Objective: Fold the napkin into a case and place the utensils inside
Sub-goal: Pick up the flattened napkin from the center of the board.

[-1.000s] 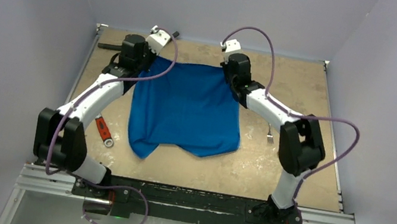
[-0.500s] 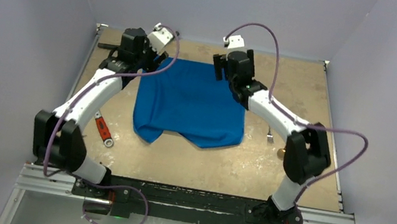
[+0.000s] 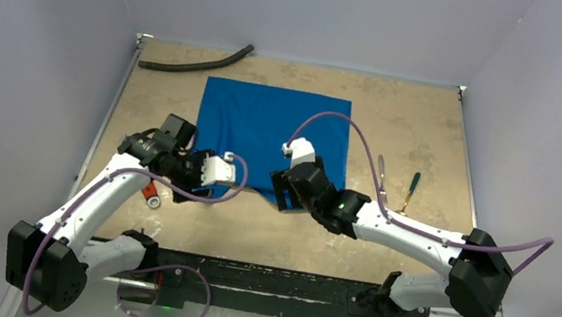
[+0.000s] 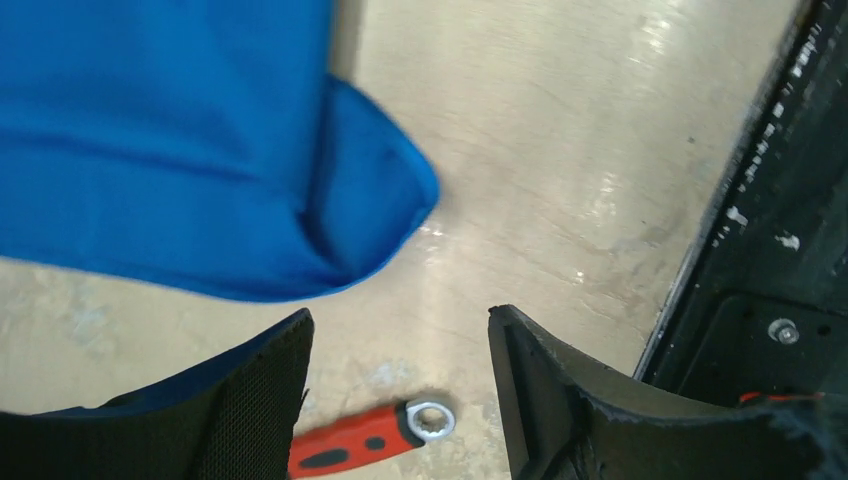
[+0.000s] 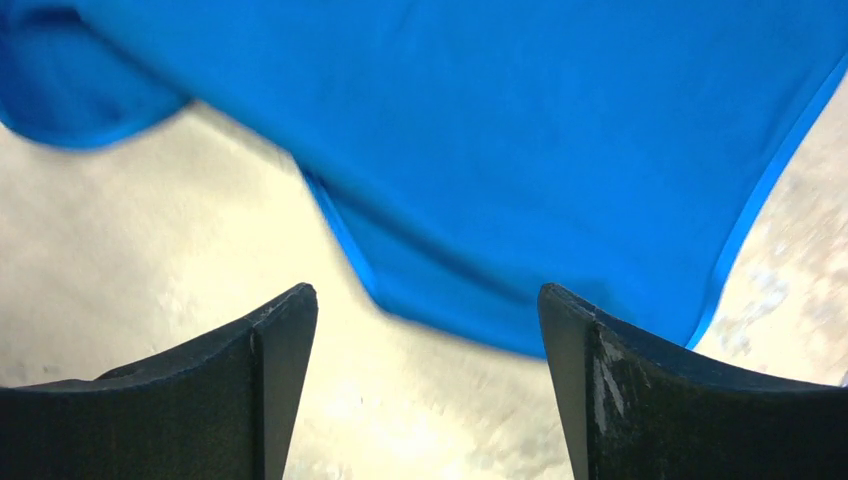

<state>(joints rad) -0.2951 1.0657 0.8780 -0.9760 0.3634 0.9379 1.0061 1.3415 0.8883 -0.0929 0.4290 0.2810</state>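
On the tan table (image 3: 403,118), lilac walls (image 3: 23,41) | napkin (image 3: 273,136) spread | left fingers (image 4: 255,400) wide | right fingers (image 5: 265,385) wide

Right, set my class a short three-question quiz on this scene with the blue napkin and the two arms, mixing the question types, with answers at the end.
1. True or false: the napkin is folded into a narrow case.
2. What does the right gripper hold?
3. The red-handled wrench lies nearest: A) the left gripper B) the right gripper C) the napkin's far edge.
Key: 1 false, it lies mostly spread out; 2 nothing, its jaws stand open; 3 A.
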